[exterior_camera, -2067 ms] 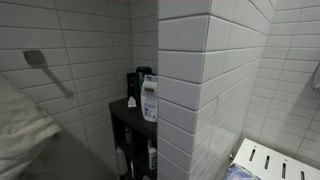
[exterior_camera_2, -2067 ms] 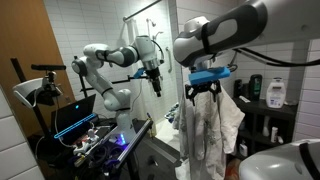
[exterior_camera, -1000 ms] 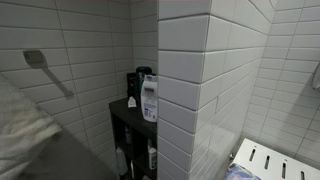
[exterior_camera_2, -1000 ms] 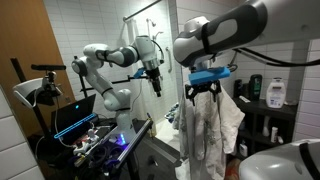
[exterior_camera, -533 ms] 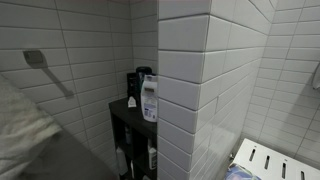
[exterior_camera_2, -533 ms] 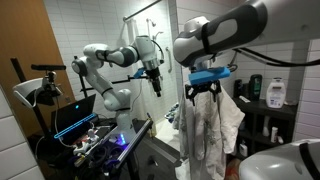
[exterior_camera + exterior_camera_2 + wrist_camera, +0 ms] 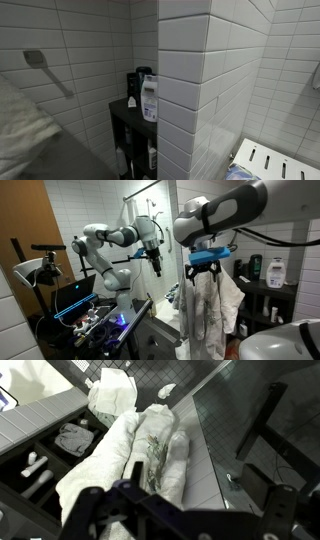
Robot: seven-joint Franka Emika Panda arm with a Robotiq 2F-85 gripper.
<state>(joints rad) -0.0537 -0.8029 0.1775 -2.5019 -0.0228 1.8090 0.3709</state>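
Fingers on towel — tiled walls

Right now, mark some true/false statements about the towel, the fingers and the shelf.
1. The fingers grip a white cloth towel. True.
2. The towel lies folded on the floor. False: it hangs down from the fingers.
3. A white plastic pump bottle with a blue label stands on a black shelf unit. True.
4. The walls are green. False: they are covered in glossy white wall tiles.
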